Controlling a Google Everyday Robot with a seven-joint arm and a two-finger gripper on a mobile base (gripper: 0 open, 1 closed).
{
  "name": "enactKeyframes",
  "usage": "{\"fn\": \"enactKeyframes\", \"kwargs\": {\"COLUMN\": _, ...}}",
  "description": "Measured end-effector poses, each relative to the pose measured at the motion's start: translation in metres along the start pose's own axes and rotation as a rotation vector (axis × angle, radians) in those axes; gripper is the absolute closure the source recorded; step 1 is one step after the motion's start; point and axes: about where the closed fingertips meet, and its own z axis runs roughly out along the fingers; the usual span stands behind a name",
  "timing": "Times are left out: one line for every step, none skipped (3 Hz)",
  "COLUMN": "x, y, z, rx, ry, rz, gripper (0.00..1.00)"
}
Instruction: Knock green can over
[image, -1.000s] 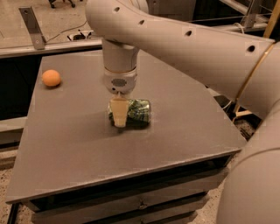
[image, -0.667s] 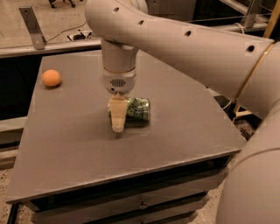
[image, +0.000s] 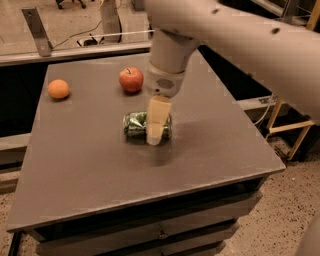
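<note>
The green can (image: 136, 125) lies on its side in the middle of the grey table (image: 90, 170), its dark green patterned side facing up. My gripper (image: 157, 127) hangs from the pale arm above, its cream fingers pointing down right in front of the can's right half and hiding part of it. It holds nothing that I can see.
A red apple (image: 131, 79) stands behind the can, next to the arm. An orange (image: 59, 89) sits at the table's back left. A metal post and cables are on the floor beyond the table. A yellow frame stands at the right.
The arm has shifted, so the apple shows now. The can still lies on its side. The gripper stays over the can.
</note>
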Motion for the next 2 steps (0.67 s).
{"fn": "enactKeyframes", "kwargs": {"x": 0.057, "y": -0.009, "z": -0.042, "rx": 0.048, "ry": -0.101, "rz": 0.002, "gripper": 0.00}}
{"fn": "enactKeyframes", "kwargs": {"x": 0.068, "y": -0.011, "z": -0.054, "rx": 0.073, "ry": -0.127, "rz": -0.017, "gripper": 0.00}}
